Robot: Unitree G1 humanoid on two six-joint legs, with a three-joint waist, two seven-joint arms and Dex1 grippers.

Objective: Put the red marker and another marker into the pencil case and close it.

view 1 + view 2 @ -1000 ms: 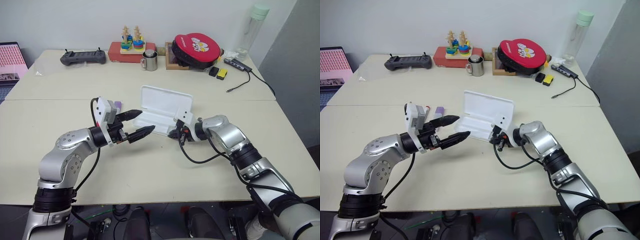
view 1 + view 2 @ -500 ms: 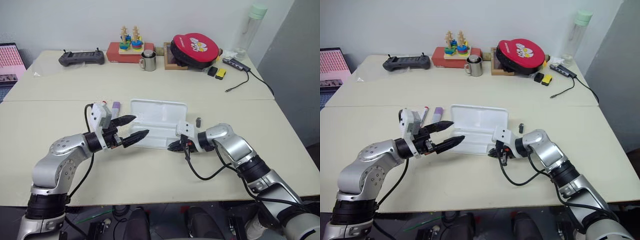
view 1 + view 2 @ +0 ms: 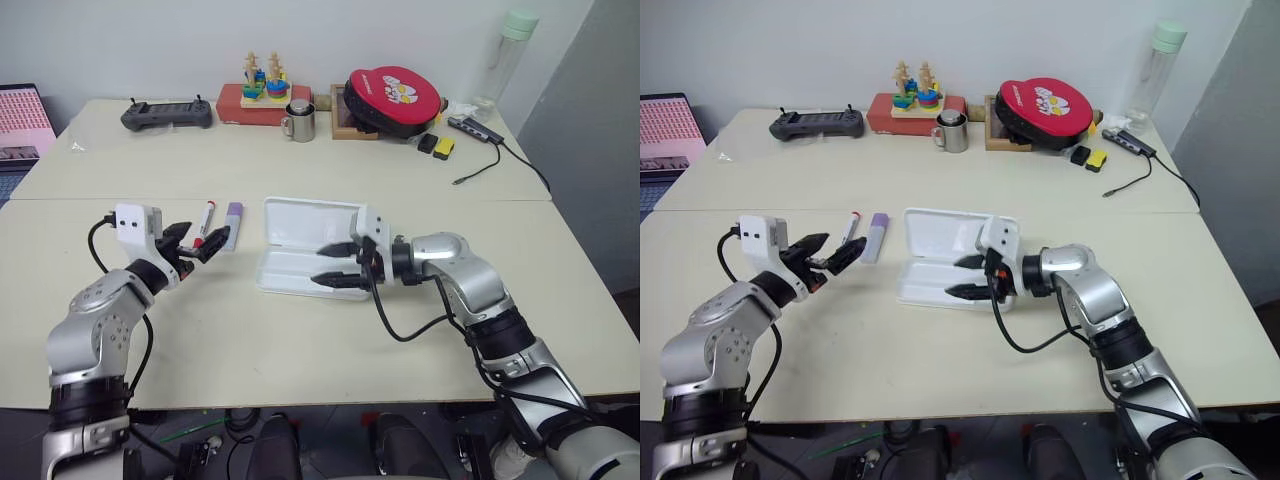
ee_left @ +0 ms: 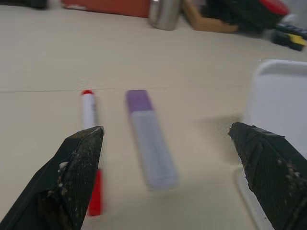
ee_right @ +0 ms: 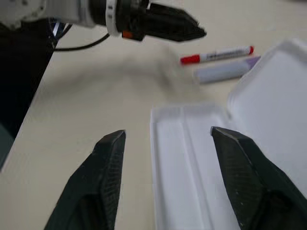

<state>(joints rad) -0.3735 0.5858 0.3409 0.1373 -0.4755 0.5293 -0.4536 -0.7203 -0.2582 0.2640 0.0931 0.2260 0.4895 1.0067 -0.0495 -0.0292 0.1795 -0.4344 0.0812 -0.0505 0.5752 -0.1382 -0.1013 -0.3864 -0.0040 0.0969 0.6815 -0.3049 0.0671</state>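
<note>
The white pencil case [image 3: 308, 222] lies open and flat in the middle of the table, its tray [image 5: 187, 163] holding nothing. Just left of it, side by side, lie the red marker [image 3: 205, 220] and the purple-capped marker [image 3: 230, 222]. My left gripper [image 3: 205, 234] is open, low over the table, with its tips at the near end of the red marker [image 4: 88, 112] and the purple marker [image 4: 148, 143] between the fingers' lines. My right gripper [image 3: 316, 264] is open, pointing left over the case's tray, with nothing between its fingers.
Along the table's far edge stand a black controller [image 3: 166, 114], a red box with a stacking toy [image 3: 262, 92], a metal mug [image 3: 299, 120], a red round pouch [image 3: 392, 98] and a bottle [image 3: 510, 55]. A cable [image 3: 490, 160] lies at the back right. A laptop [image 3: 22, 120] sits at the far left.
The case's lid went from half upright to lying flat open. My right gripper opened and lifted over the tray. My left arm swung left to the markers.
</note>
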